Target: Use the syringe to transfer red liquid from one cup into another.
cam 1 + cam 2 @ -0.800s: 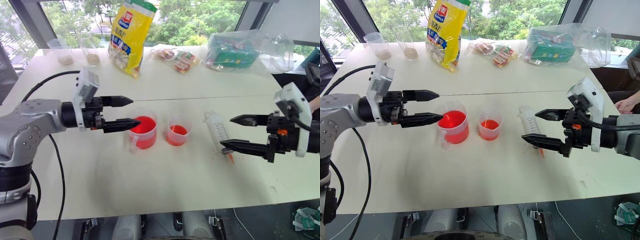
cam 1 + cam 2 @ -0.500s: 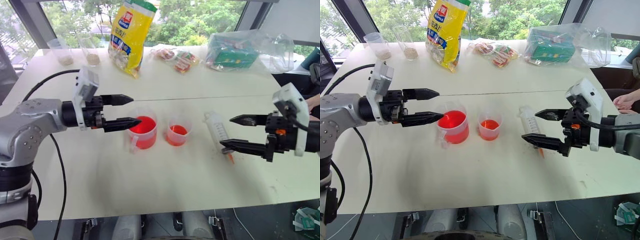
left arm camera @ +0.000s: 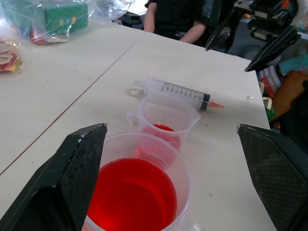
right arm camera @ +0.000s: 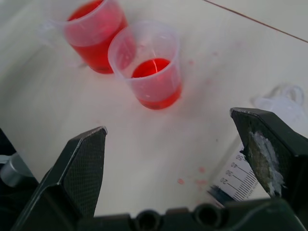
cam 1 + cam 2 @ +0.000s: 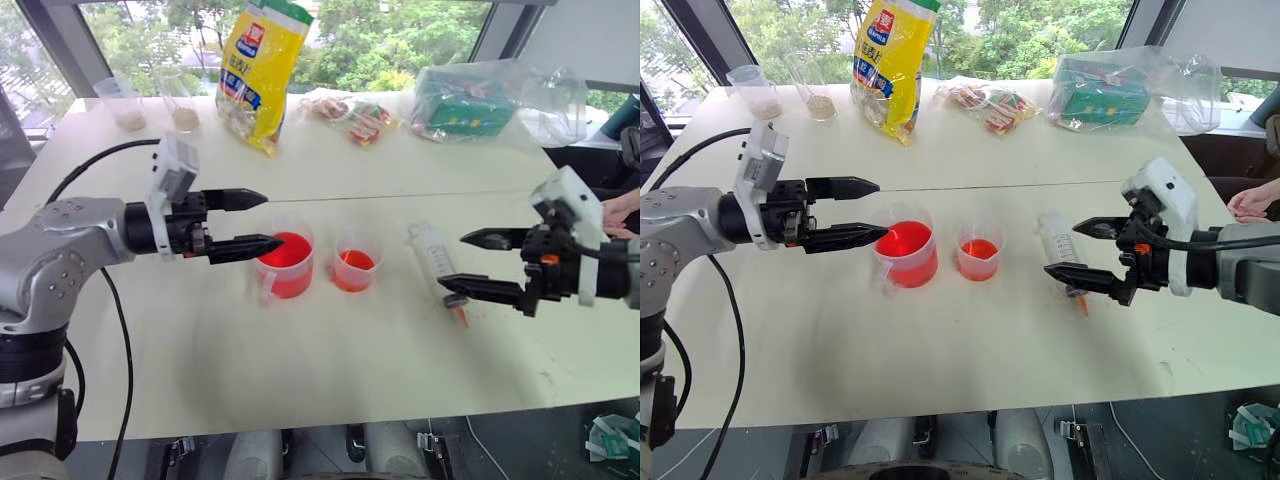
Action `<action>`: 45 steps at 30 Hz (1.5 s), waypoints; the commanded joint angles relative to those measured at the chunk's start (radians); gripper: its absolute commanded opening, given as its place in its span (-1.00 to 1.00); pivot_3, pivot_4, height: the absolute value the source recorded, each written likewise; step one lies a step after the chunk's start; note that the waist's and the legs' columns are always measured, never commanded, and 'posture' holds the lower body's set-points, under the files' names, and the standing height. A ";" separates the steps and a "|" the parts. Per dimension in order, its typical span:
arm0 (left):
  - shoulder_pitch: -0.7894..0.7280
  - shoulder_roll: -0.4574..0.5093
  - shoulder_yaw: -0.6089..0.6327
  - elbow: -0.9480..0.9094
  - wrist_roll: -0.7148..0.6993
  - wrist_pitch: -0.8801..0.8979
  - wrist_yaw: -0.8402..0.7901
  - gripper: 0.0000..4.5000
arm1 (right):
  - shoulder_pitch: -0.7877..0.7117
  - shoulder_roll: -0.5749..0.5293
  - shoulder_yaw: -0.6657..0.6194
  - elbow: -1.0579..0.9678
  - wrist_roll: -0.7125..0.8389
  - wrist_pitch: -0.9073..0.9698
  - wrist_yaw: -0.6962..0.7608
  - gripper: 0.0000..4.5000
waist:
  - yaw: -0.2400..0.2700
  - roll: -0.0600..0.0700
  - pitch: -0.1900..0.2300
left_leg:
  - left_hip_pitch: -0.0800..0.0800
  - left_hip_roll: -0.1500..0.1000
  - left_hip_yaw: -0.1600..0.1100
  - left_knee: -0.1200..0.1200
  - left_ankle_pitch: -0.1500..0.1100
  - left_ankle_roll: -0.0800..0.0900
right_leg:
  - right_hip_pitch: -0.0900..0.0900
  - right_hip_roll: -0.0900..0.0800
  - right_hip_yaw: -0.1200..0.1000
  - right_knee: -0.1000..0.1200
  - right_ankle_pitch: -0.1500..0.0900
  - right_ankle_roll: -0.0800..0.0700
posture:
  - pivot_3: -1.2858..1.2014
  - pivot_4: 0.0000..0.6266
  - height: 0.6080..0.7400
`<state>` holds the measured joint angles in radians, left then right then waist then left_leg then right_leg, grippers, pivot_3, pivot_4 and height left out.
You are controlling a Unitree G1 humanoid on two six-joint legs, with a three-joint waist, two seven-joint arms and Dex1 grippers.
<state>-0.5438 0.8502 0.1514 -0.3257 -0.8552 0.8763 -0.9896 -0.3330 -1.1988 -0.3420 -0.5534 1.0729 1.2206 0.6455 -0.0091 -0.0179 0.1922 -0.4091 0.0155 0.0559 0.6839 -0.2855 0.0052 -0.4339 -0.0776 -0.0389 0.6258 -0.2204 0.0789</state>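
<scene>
The handled beaker (image 5: 285,265) stands mid-table, well filled with red liquid (image 3: 132,195). Just right of it is the smaller cup (image 5: 357,263) with a shallow layer of red (image 4: 154,67). The syringe (image 5: 432,258) lies flat on the table further right, orange tip toward the near edge. My right gripper (image 5: 452,260) hovers open well above the syringe, nothing gripped. My left gripper (image 5: 272,220) is open, level, its tips at the beaker's left rim without touching it.
Along the far edge of the table (image 5: 330,360) stand a yellow snack bag (image 5: 262,70), small packets (image 5: 355,115), a clear bag with a green box (image 5: 480,100) and two cups of grains (image 5: 125,100). A person's hand (image 5: 1250,205) rests at the right edge.
My right hand has drawn slightly leftward and turned a little, its fingertips staying over the syringe. The left arm, cups and syringe have not moved.
</scene>
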 commanded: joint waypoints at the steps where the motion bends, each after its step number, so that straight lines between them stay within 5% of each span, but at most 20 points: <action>1: -0.007 0.002 0.008 -0.026 0.007 -0.030 -0.002 1.00 | -0.088 -0.010 0.074 0.052 -0.039 0.052 -0.063 0.99 | -0.001 0.000 0.000 | 0.000 0.000 0.000 0.000 0.000 0.000 | 0.000 0.000 0.000 0.000 0.000 0.000 | 0.03 -0.52 1.00; 8: -0.014 -0.018 0.002 -0.029 0.003 -0.036 0.012 1.00 | -0.326 0.122 0.330 0.254 -0.166 0.214 -0.163 0.99 | -0.003 0.000 0.000 | 0.000 0.000 0.000 0.000 0.000 0.000 | -0.001 0.000 0.001 0.000 0.000 0.000 | 0.03 -0.52 1.00; 17: 0.025 -0.043 0.020 -0.071 -0.010 -0.040 0.058 1.00 | -0.467 0.228 0.528 0.473 -0.365 0.195 -0.113 0.99 | -0.001 0.000 0.000 | -0.001 -0.001 0.002 0.000 -0.001 0.002 | -0.001 -0.001 0.001 0.000 0.002 0.003 | 0.03 -0.52 1.00; 32: 0.066 -0.053 0.038 -0.097 -0.021 -0.061 0.104 1.00 | -0.511 0.353 0.676 0.649 -0.574 0.103 0.011 0.99 | -0.004 0.000 0.000 | -0.001 -0.001 0.002 0.000 -0.001 0.002 | -0.001 0.000 0.000 0.001 0.002 0.004 | 0.03 -0.52 1.00; 35: 0.067 -0.052 0.039 -0.092 -0.018 -0.068 0.102 1.00 | -0.522 0.377 0.683 0.687 -0.610 0.084 0.026 0.62 | -0.004 0.000 0.000 | 0.000 -0.001 0.002 0.000 -0.001 0.002 | -0.001 0.000 0.000 0.001 0.002 0.004 | 0.03 -0.52 1.00; 40: 0.060 -0.051 0.032 -0.079 -0.009 -0.079 0.095 1.00 | -0.520 0.408 0.686 0.717 -0.657 0.066 0.046 -0.36 | -0.009 -0.001 -0.001 | 0.001 0.000 0.002 0.000 -0.001 0.002 | -0.001 0.000 0.001 0.002 0.002 0.004 | 0.03 -0.52 1.00; 45: 0.027 -0.045 0.022 -0.054 -0.004 -0.086 0.081 1.00 | -0.502 0.395 0.638 0.668 -0.671 0.095 0.047 -0.38 | -0.006 -0.002 -0.001 | 0.002 0.000 0.002 0.000 -0.001 0.001 | -0.001 0.000 0.001 0.003 0.002 0.004 | 0.03 -0.52 1.00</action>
<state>-0.4901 0.7979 0.1532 -0.3799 -0.8589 0.8137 -0.8969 -0.8398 -0.8031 0.3273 0.1538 0.4052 1.3051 0.6918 -0.0155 -0.0194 0.1913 -0.4075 0.0154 0.0577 0.6840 -0.2863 0.0066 -0.4344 -0.0772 -0.0383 0.6289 -0.2182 0.0824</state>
